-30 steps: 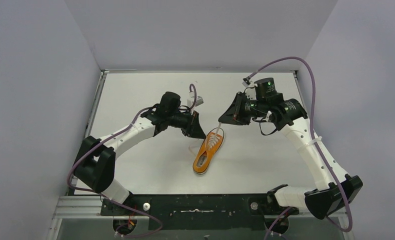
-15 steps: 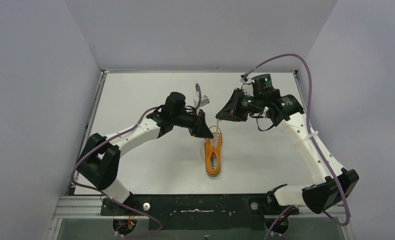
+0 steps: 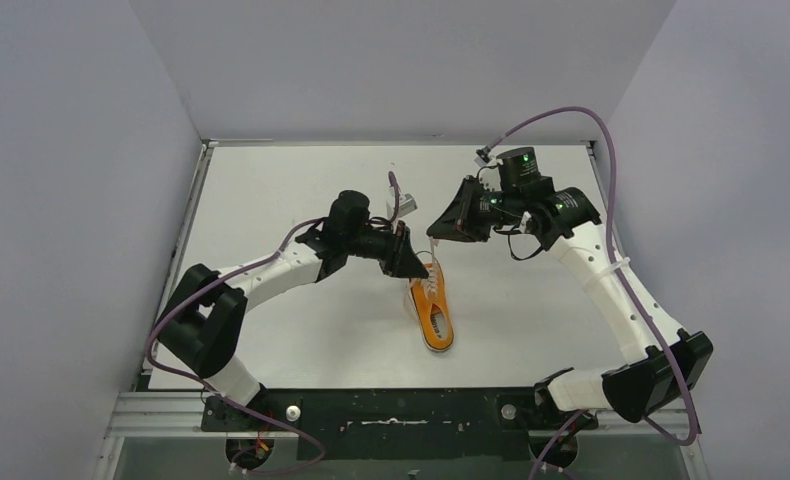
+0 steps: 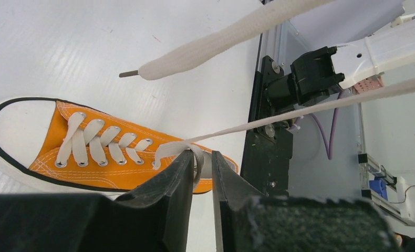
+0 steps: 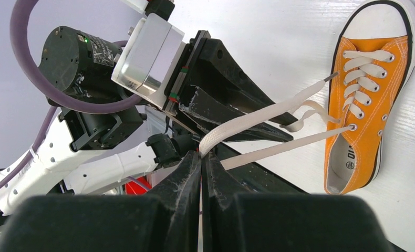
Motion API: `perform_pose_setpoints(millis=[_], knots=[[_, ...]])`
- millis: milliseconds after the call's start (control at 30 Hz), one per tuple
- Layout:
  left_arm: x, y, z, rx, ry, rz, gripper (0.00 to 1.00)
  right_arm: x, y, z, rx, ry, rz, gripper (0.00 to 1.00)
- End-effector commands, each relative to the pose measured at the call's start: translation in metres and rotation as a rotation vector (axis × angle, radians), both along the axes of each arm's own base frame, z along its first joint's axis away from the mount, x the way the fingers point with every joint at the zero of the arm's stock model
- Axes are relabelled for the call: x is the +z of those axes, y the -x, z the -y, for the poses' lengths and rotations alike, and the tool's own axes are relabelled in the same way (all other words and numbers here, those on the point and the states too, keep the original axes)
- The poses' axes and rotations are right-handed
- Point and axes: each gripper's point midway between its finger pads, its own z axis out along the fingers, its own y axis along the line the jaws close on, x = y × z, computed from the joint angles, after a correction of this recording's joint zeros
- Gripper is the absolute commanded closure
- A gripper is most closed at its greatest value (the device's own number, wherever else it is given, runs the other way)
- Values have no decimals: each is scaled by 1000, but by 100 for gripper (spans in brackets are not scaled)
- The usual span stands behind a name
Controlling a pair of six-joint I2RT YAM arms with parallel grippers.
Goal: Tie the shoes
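The small orange sneaker (image 3: 433, 315) lies on the white table, toe away from the arm bases; it also shows in the left wrist view (image 4: 116, 176) and the right wrist view (image 5: 373, 136). My left gripper (image 3: 411, 265) is at the top eyelets, its jaws a narrow gap apart with a loop of whitish lace (image 4: 200, 155) pinched between them. My right gripper (image 3: 434, 232) hovers above the shoe, shut (image 5: 201, 153) on the other lace (image 5: 263, 116), which runs taut from the top eyelet. That lace's free end (image 4: 221, 41) hangs in the air.
The white table (image 3: 271, 200) is walled by grey panels on three sides. A black rail (image 3: 391, 410) with the arm bases runs along the near edge. Purple cables (image 3: 561, 115) loop above the right arm.
The shoe's heel has swung to the right, so it now lies nearly straight, toe away. Both grippers have shifted a little towards the middle, holding the laces.
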Motion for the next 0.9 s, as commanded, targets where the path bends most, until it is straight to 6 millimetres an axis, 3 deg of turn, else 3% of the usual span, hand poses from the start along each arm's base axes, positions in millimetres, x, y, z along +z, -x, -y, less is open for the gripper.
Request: perform_pose_setpoints(millis=[0, 200, 400, 867], knots=[[18, -9, 13, 1, 80, 63, 83, 34, -9, -12, 14, -72, 102, 100], [22, -9, 17, 8, 110, 60, 84, 32, -10, -15, 4, -80, 92, 100], [17, -3, 17, -10, 126, 42, 77, 29, -12, -13, -17, -73, 89, 100], [17, -12, 25, 16, 156, 0, 66, 24, -11, -16, -26, -76, 75, 100]])
